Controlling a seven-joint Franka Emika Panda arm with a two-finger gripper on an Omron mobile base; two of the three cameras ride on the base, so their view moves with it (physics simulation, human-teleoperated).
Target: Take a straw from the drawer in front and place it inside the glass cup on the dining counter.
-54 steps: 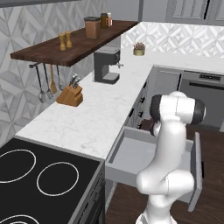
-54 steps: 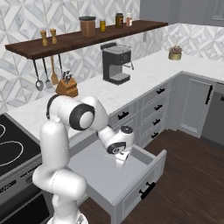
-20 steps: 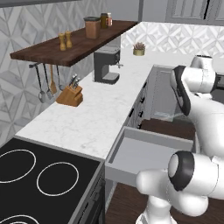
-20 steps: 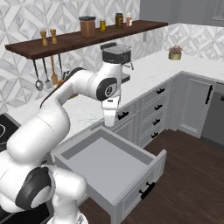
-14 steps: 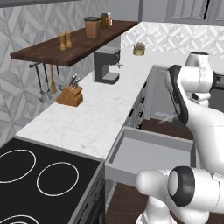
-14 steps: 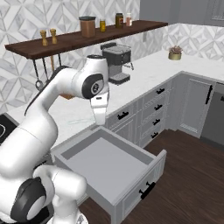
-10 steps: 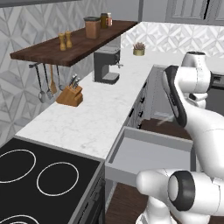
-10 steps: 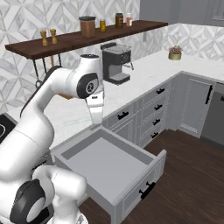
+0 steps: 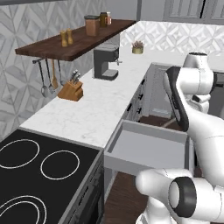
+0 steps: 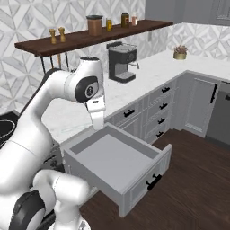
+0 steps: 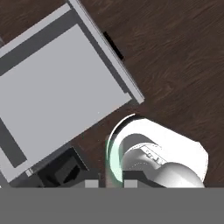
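Note:
The drawer (image 10: 112, 164) stands pulled out below the marble worktop, its plain grey inside bare; the hand view looks straight down on the drawer (image 11: 52, 87) from high above. My gripper (image 10: 99, 127) points down over the gap between the drawer and my base, well above it. In the hand view the gripper (image 11: 110, 183) is shut, and a thin pale stick, the straw (image 11: 108, 174), rises between the finger tips, hard to separate from the robot's pale body behind it. The glass cup and the dining counter are out of view.
Dark wood floor (image 11: 175, 52) lies to the right of the drawer. A coffee machine (image 10: 122, 63), a knife block (image 9: 71, 91) and a small plant (image 10: 180, 52) stand on the worktop. The black stove (image 9: 39, 175) lies at the left. Narrower drawers (image 10: 157, 108) with dark handles line the cabinets.
The arm has swung left in the right base view, from in front of the coffee machine to above the gap between the drawer and my base. The drawer stays open and bare.

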